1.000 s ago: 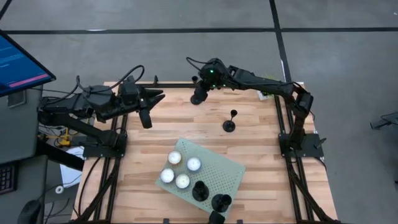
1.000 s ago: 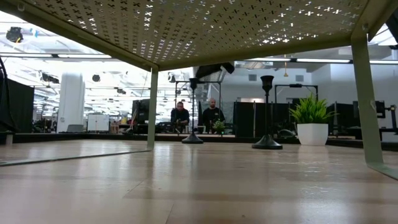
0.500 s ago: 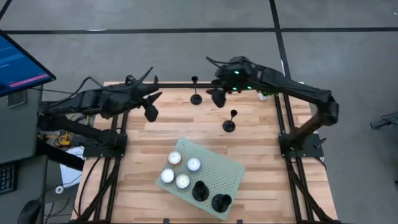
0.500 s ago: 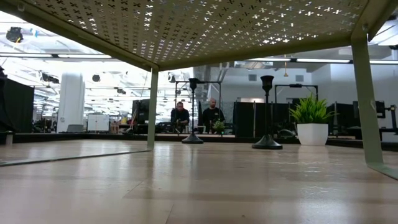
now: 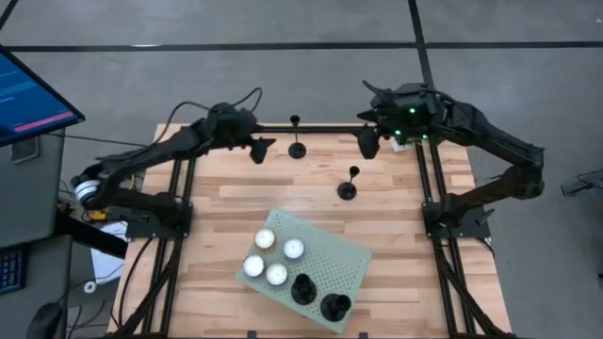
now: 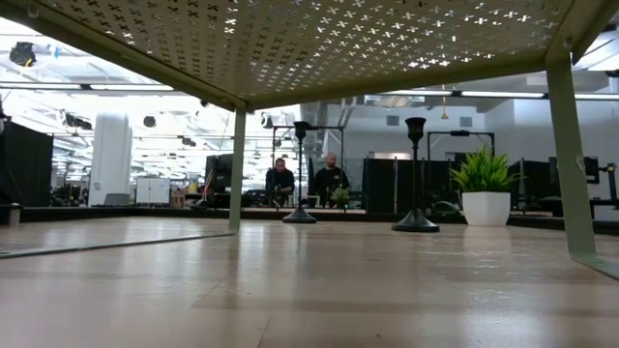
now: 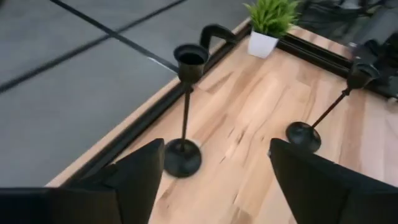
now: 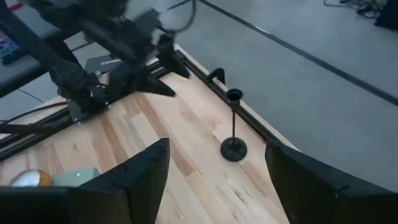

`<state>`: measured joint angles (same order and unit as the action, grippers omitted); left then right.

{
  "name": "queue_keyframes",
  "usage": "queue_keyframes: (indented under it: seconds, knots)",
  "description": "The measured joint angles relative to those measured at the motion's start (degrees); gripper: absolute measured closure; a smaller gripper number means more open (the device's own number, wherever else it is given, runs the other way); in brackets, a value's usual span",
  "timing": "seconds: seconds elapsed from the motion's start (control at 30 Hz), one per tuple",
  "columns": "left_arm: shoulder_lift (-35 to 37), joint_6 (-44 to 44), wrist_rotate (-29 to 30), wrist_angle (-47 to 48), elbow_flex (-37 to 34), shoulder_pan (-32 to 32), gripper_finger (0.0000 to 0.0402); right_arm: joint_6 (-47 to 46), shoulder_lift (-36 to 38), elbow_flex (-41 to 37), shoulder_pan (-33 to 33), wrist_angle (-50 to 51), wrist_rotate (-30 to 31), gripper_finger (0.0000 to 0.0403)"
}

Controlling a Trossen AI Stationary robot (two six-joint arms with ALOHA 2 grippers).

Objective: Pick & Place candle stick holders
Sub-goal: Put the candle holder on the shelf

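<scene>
A black candle stick holder (image 5: 297,148) stands upright on its round base near the table's far edge, also in the left wrist view (image 7: 183,155) and the right wrist view (image 8: 233,148). A second holder (image 5: 347,191) stands nearer the middle. Two more black holders (image 5: 303,289) stand on the green perforated tray (image 5: 344,259). My left gripper (image 5: 259,151) hovers open just left of the far holder, fingers (image 7: 140,171) wide apart. To the right of that holder, my right gripper (image 5: 366,146) is open and holds nothing.
Several white tealights (image 5: 276,273) sit on the tray's left half. A small potted plant (image 7: 268,25) stands at the far right corner. A monitor (image 5: 28,94) is off the table's left. Bare wood (image 5: 254,202) lies between the holders and the tray. Two people show far behind.
My right gripper has let go of the far holder, which now stands free by the far edge, and has gone toward the table's right edge. My left gripper has gone toward the far edge and rightward, up to that holder.
</scene>
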<state>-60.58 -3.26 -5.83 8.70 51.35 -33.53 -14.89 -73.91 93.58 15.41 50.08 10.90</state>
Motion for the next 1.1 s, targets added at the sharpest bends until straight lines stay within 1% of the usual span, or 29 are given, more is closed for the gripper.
queue_keyframes:
  seconds: [0.07,0.13,0.27,0.4,0.6,0.7,0.77,0.9,1.1]
  knots:
    - [-4.1,0.6,-4.8,-4.6,-0.2,-2.0,0.01,-1.1,0.8,0.0,0.0,1.6,0.2,0.0148]
    - [-8.1,1.6,-8.0,-7.6,-0.2,-2.8,0.0095,-2.3,1.4,0.0,-0.1,3.0,1.1,0.0148]
    - [-14.6,4.3,-10.4,-14.7,-0.2,-2.8,0.0094,-4.1,2.1,0.0,-0.1,6.1,2.8,0.0148]
    - [-20.0,4.5,-10.7,-21.4,-0.2,-2.9,0.0094,-4.7,2.0,0.0,-0.1,7.2,3.5,0.0148]
    - [-25.8,4.5,-10.6,-26.6,-0.2,-3.3,0.0094,-4.7,1.8,0.0,-0.1,7.4,3.4,0.0148]
    - [-27.6,4.1,-10.8,-32.3,-0.2,-3.3,0.0098,-4.7,1.8,0.0,0.0,7.4,3.4,0.0148]
    - [-28.6,3.0,-11.8,-33.9,-0.2,-3.3,0.01,-4.7,1.8,0.0,0.0,7.4,3.4,0.0148]
    - [-30.4,2.6,-12.0,-35.0,-0.2,-3.3,0.0101,-4.5,1.8,0.0,0.0,7.4,3.4,0.0148]
    - [-32.3,2.1,-11.0,-41.9,-0.2,-3.8,0.0106,-4.2,1.8,0.0,0.0,7.4,3.4,0.0148]
